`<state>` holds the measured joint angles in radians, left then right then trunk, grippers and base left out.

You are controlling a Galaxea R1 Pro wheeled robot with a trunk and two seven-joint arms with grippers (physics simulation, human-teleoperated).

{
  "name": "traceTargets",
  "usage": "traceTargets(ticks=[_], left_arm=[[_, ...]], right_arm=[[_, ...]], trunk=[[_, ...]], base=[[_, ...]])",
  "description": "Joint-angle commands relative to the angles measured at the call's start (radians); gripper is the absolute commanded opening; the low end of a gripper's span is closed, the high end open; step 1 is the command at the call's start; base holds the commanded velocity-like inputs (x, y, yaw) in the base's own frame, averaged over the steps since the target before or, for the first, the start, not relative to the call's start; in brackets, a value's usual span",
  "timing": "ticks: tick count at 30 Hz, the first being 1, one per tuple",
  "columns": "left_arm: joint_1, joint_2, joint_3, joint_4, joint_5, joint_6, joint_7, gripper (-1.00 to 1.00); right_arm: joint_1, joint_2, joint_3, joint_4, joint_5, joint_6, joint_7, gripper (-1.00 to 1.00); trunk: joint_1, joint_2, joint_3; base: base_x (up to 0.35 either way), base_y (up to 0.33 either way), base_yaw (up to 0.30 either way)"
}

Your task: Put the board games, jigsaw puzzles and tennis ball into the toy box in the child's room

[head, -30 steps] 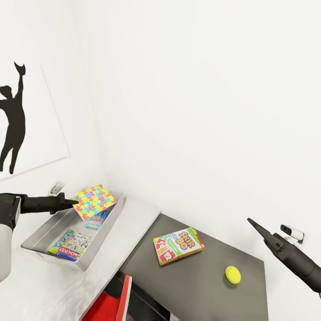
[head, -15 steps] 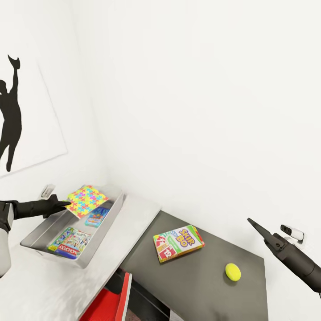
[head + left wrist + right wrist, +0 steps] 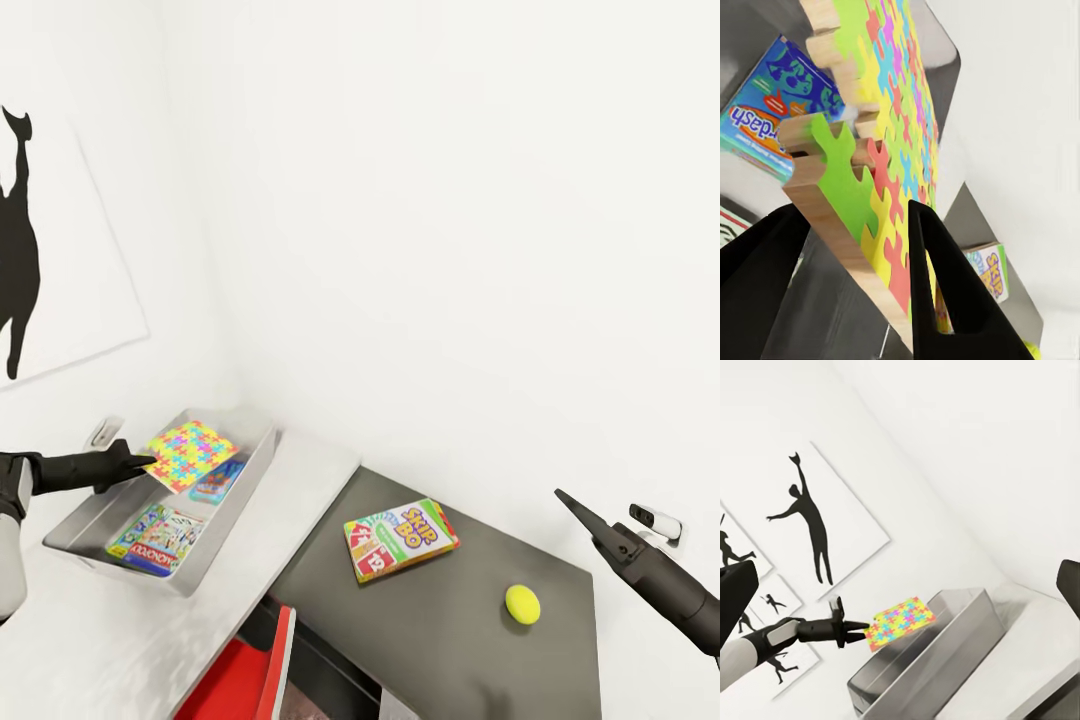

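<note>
The left gripper [image 3: 148, 462] has its two fingers closed on the edge of a jigsaw puzzle [image 3: 191, 455]; in the left wrist view the thick wooden edge of the puzzle [image 3: 874, 202] sits between both dark fingers [image 3: 945, 292]. The puzzle is tilted and is held above the toy box [image 3: 75, 522], not resting in it. Inside the box lie two board games [image 3: 156, 541]. The box stands on the table [image 3: 270, 520]. Further right, on the dark side unit [image 3: 470, 650], lie a third board game [image 3: 399, 538] and the tennis ball [image 3: 522, 604], apart from each other. The right gripper [image 3: 575, 510] hangs beyond the unit's right edge, holding nothing; I cannot tell how far its fingers are open.
</note>
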<state>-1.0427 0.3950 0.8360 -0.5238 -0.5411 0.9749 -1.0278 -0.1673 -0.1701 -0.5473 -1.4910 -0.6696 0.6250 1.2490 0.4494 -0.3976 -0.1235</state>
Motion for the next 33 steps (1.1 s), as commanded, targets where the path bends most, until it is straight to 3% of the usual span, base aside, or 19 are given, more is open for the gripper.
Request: traceTargets(ticks=[1, 5, 10, 31, 32, 33], left_arm=[[-0.002, -0.002, 0.012, 0.0, -0.008, 0.006, 0.0, -1.0], [-0.002, -0.006, 0.067, 0.001, -0.007, 0.004, 0.065, -1.0], [-0.002, -0.008, 0.103, 0.001, -0.006, 0.002, 0.121, -1.0], [-0.002, -0.008, 0.114, 0.001, -0.004, 0.001, 0.141, -1.0], [-0.002, -0.008, 0.115, 0.001, -0.004, 0.001, 0.141, 1.0], [-0.002, -0.008, 0.115, 0.001, -0.003, 0.001, 0.141, 1.0]], right_arm=[[-0.001, 0.0, 0.0, 0.0, -0.004, 0.009, 0.001, 1.0], [-0.001, 0.0, 0.0, 0.0, -0.004, 0.009, 0.001, 1.0], [-0.001, 0.0, 0.0, 0.0, -0.004, 0.009, 0.001, 1.0], [-0.001, 0.001, -0.001, 0.0, -0.005, 0.006, 0.002, 1.0], [-0.001, 0.002, -0.001, -0.001, -0.005, 0.006, 0.003, 1.0], [0.0, 0.002, -0.002, -0.001, -0.005, 0.005, 0.003, 1.0]], trunk=[[0.001, -0.002, -0.004], [0.001, -0.002, -0.01], [0.001, -0.002, -0.019], [0.001, -0.002, -0.052], [0.001, -0.002, -0.052], [0.001, -0.002, -0.053]], base=[[0.0, 0.0, 0.0], [0.0, 0.0, 0.0], [0.0, 0.0, 0.0], [0.0, 0.0, 0.0], [0.0, 0.0, 0.0], [0.0, 0.0, 0.0]])
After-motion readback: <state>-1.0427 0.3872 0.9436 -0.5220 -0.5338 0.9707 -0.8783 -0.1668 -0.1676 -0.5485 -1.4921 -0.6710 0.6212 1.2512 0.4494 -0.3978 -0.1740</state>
